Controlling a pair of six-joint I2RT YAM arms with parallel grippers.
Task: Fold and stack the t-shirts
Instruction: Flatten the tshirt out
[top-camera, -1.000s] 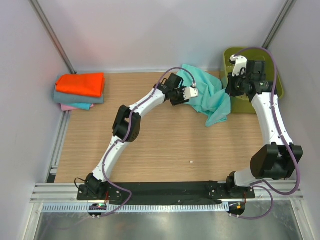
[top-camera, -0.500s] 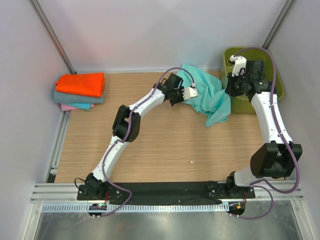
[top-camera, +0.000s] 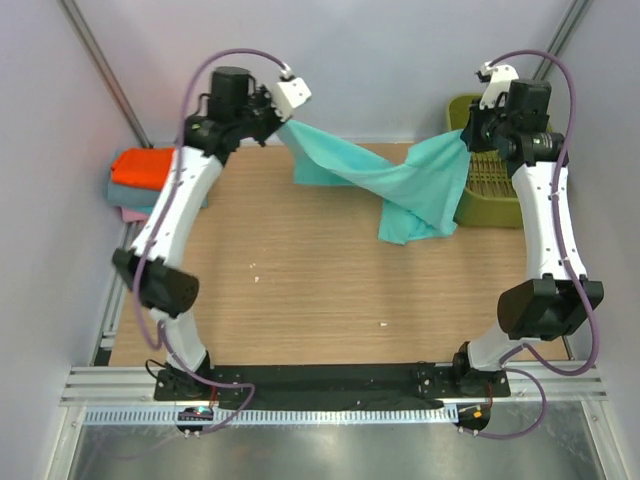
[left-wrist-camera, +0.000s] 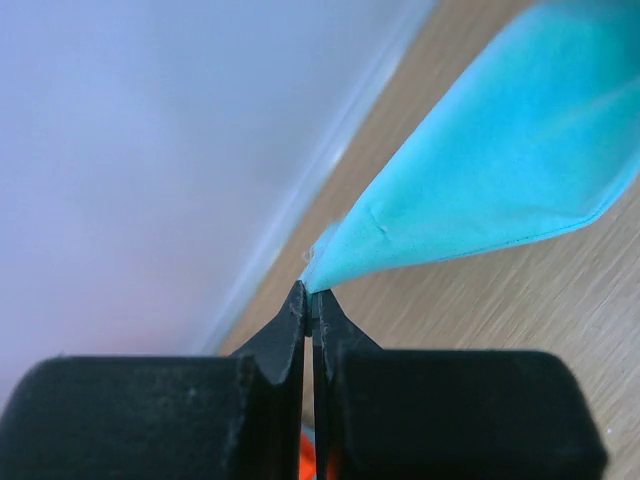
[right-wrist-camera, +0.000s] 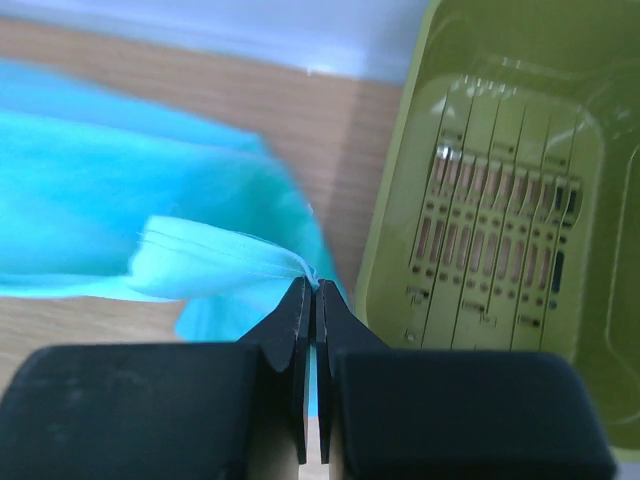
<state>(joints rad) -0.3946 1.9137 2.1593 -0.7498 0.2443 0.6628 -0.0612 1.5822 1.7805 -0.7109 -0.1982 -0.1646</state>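
A mint-green t-shirt hangs stretched in the air between my two grippers, its lower part drooping toward the table. My left gripper is raised at the back left and shut on one corner of the shirt. My right gripper is raised at the back right and shut on another edge of the shirt. A stack of folded t-shirts, orange on top, then grey-teal and pink, lies at the left edge, partly hidden by my left arm.
The olive-green plastic basket stands at the back right, under my right arm; its slotted floor shows in the right wrist view. Walls close the table on the left, back and right.
Both grippers have lifted and moved apart. The left arm swung far to the back left with its corner, pulling the shirt off the table and basket and stretching it out.
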